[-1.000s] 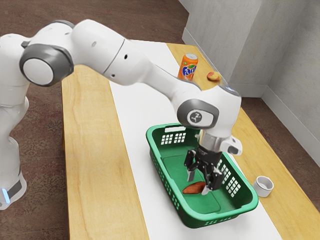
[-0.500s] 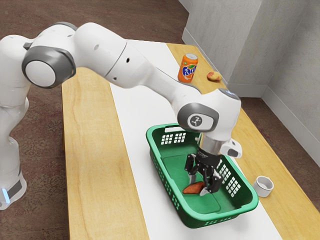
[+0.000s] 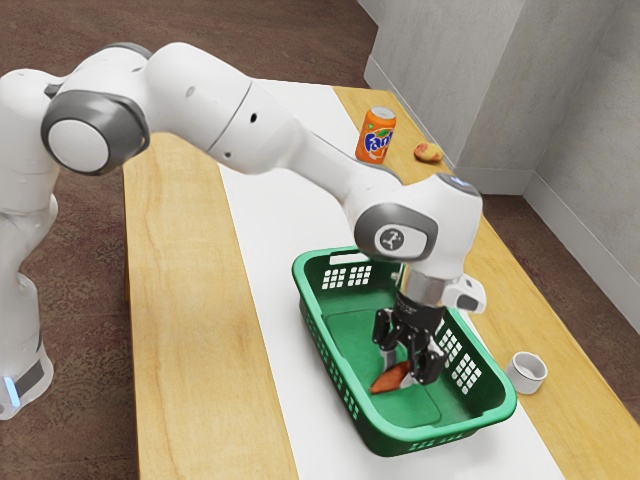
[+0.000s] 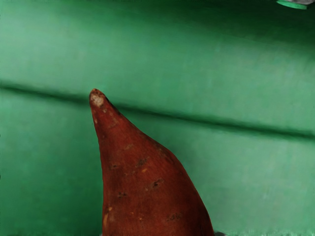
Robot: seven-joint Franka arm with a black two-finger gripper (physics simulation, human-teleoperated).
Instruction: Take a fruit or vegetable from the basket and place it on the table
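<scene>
Exterior view: end effector (image 3: 397,371) grips sweet potato (image 3: 385,381) in basket (image 3: 400,434).

Tapered red-brown sweet potato (image 3: 385,380), clasped in claw (image 3: 398,374), inside green basket (image 3: 425,435)

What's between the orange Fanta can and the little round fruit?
Nothing is between the Fanta can and the fruit, just bare wooden table. The exterior view shows that.

I see orange Fanta can (image 3: 377,136) standing upright, small round fruit (image 3: 428,153), possibly peach, near it. White cup (image 3: 527,373) well apart from both. Grey wall (image 3: 440,90), brown floor (image 3: 250,30) beyond.
</scene>
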